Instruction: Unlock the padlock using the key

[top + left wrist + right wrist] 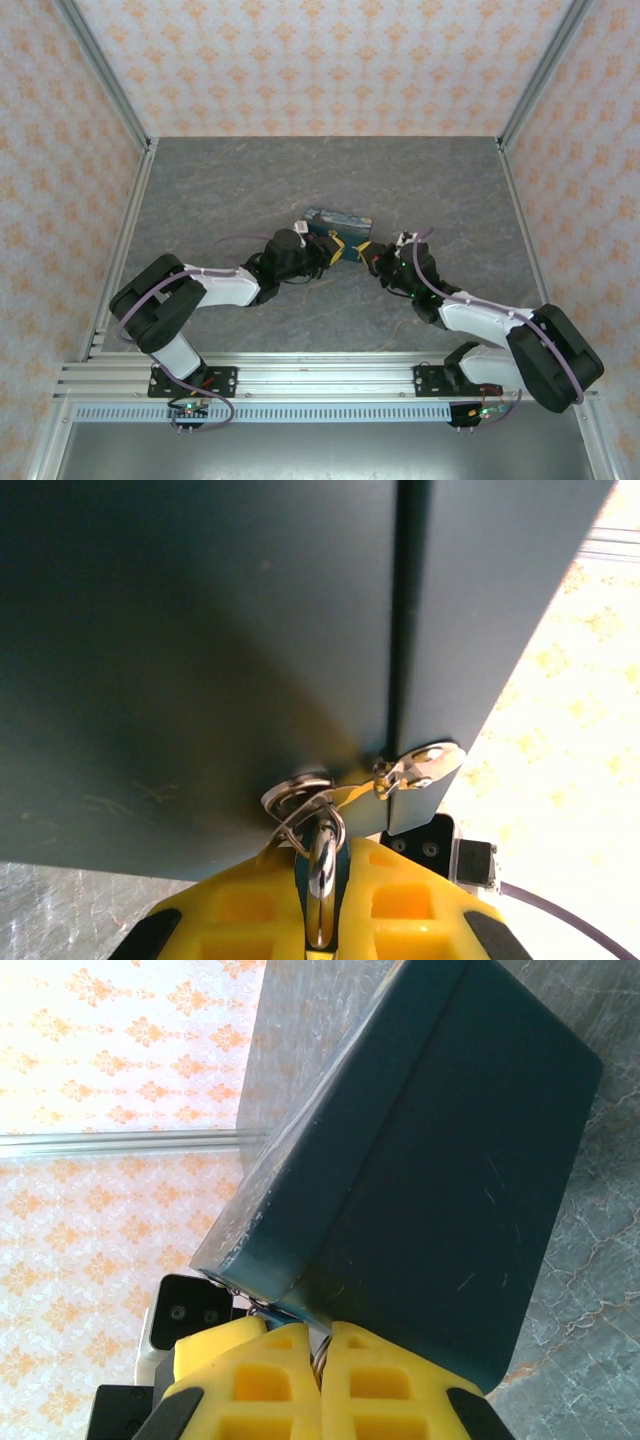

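Top view: both arms reach from the near edge and meet mid-table (pixel 220 190); left gripper (pixel 333 250) and right gripper (pixel 368 260) sit close together, just near of the box (pixel 338 221); left wrist view: yellow fingers (pixel 240 910) pinched narrow on the padlock (pixel 322 875), its shackle hooked at the box's metal hasp (pixel 420 767); right gripper fully closed, tips right at the box's edge; whether it pinches the key, cannot tell.
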